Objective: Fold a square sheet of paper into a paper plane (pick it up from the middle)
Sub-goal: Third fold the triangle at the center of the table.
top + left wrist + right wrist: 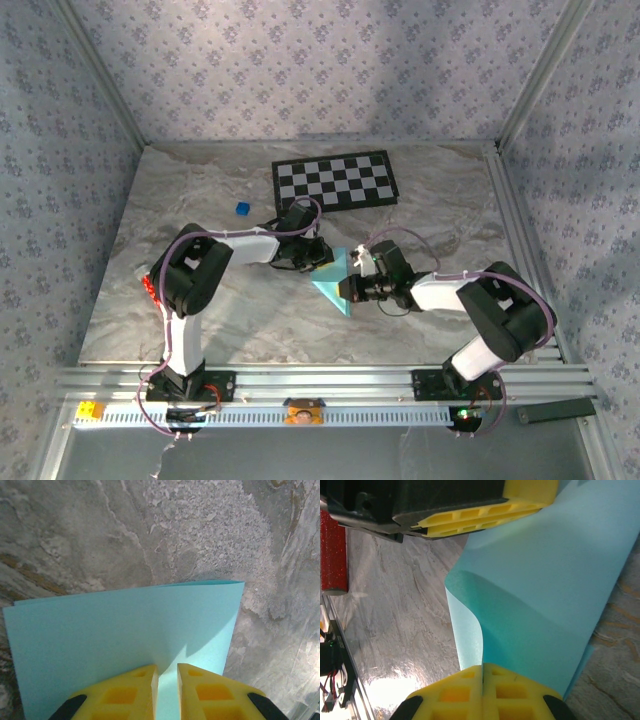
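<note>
The light-blue sheet of paper [333, 278] is folded to a triangle at mid-table, between the two grippers. My right gripper [352, 288] comes in from the right and is shut on a curled-up edge of the paper [545, 580]; its yellow jaws [483, 666] meet with the sheet pinched between them. My left gripper [318, 256] is at the paper's far-left edge. In the left wrist view its jaws [167, 667] stand a narrow gap apart over the doubled paper [115, 630], which shows through the gap. The left gripper's fingers [475, 517] appear across the sheet in the right wrist view.
A black-and-white checkerboard [335, 182] lies at the back of the marble table. A tiny dark-blue cube [241, 208] sits left of it. A red object [150, 288] is by the left arm, also visible as a red block [334, 550]. An aluminium rail [320, 380] runs along the near edge.
</note>
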{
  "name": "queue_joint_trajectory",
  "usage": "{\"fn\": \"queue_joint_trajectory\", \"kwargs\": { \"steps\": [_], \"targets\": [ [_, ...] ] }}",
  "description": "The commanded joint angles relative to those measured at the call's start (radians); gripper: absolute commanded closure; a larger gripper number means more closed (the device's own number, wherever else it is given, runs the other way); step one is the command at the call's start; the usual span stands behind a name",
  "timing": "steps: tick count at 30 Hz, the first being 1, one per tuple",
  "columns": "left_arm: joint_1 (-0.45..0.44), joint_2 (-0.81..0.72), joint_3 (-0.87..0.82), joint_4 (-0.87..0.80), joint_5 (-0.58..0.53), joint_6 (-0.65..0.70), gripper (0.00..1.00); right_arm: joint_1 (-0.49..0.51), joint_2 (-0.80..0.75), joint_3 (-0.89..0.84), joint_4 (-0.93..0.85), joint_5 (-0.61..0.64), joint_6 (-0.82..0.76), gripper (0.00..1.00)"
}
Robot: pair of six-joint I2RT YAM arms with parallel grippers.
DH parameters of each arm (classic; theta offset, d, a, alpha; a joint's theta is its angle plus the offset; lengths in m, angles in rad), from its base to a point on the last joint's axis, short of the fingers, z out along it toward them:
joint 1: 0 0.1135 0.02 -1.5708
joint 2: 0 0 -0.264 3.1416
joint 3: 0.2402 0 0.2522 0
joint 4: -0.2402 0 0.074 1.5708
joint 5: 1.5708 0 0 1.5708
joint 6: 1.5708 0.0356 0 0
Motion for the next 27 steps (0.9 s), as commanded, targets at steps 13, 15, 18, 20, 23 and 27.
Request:
{"fn": "queue_joint_trajectory", "kwargs": {
  "steps": [13, 15, 18, 20, 23, 27],
  "targets": [
    [0.002, 0.03, 0.012, -0.044, 0.005, 0.017, 0.82, -0.01, 0.014, 0.032, -0.095, 0.023, -0.03, 0.97],
    [0.003, 0.031, 0.012, -0.044, 0.004, 0.016, 0.82, -0.01, 0.014, 0.039, -0.102, 0.022, -0.033, 0.97],
    [0.002, 0.032, 0.013, -0.044, 0.006, 0.017, 0.82, -0.01, 0.015, 0.049, -0.114, 0.019, -0.041, 0.97],
    [0.002, 0.031, 0.013, -0.044, 0.006, 0.018, 0.82, -0.011, 0.015, 0.056, -0.123, 0.02, -0.047, 0.97],
    [0.002, 0.034, 0.013, -0.044, 0.004, 0.018, 0.82, -0.012, 0.015, 0.063, -0.132, 0.012, -0.055, 0.97],
    [0.002, 0.037, 0.014, -0.047, 0.006, 0.022, 0.82, -0.02, 0.025, 0.076, -0.142, 0.004, -0.066, 0.97]
  ]
}}
